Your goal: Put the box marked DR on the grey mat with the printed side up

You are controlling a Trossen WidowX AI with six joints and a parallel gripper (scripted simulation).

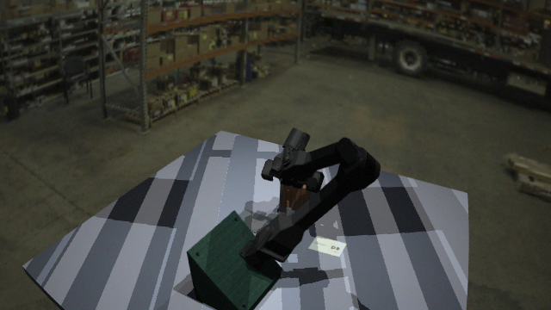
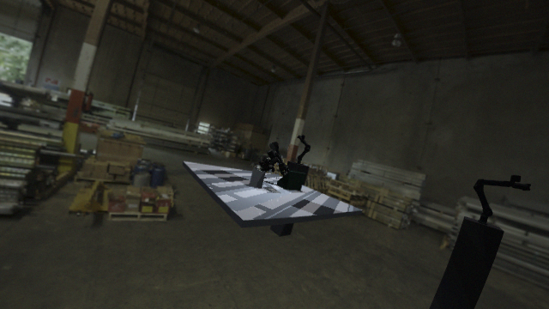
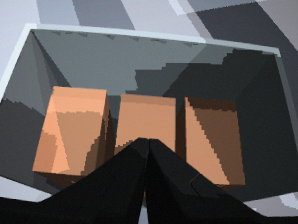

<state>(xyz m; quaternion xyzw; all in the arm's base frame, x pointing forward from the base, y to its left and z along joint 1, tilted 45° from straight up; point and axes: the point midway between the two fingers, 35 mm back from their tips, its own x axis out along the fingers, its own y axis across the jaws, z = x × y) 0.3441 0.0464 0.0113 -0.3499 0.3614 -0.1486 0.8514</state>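
My gripper [image 3: 147,148] is shut and empty. Its fingertips overlap the middle box in the wrist view; I cannot tell whether they touch it. Three orange-brown boxes stand side by side in the grey bin [image 3: 150,35] [image 2: 257,177]: a left box [image 3: 75,120], a middle box [image 3: 147,112] and a right box [image 3: 212,135]. Small gaps separate them. No reach code shows on the visible faces. In the top view, brown box surfaces [image 1: 297,197] show under the gripper, partly covered by the arm. I cannot clearly make out the grey mat among the patches of light and shadow.
A dark green sloped block [image 1: 228,263] [image 2: 293,179] stands beside the arm's base. A pale card [image 1: 327,246] with small print lies on the striped table [image 1: 142,254]. In the exterior view, another arm [image 2: 482,197] stands on a dark pedestal [image 2: 467,262] away from the table.
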